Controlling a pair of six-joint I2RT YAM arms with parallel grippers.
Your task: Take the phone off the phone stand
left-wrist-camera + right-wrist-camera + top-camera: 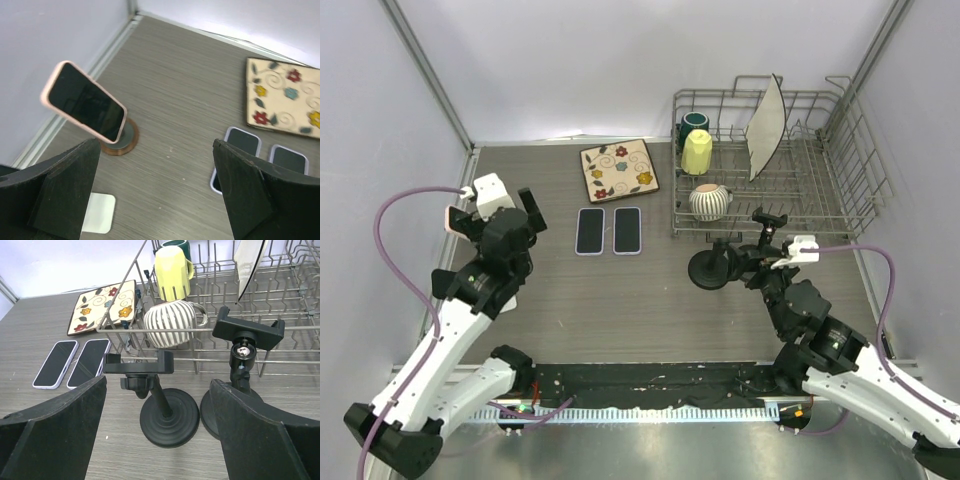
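Note:
A pink-cased phone (84, 101) leans tilted on a round stand with a brown-rimmed base (121, 139), near the left wall. My left gripper (155, 200) is open and empty, held above the table to the right of that stand and nearer to me, not touching it. In the top view the left gripper (510, 220) covers the stand. My right gripper (160, 440) is open and empty, and also shows in the top view (748, 256). It hovers at two empty black clamp stands (167, 415) (247, 335).
Two phones (590, 230) (627, 230) lie flat mid-table. A flowered mat (619, 170) lies behind them. A wire dish rack (840, 200) at the back right holds mugs and a plate. A white pad (97, 214) lies under the left gripper.

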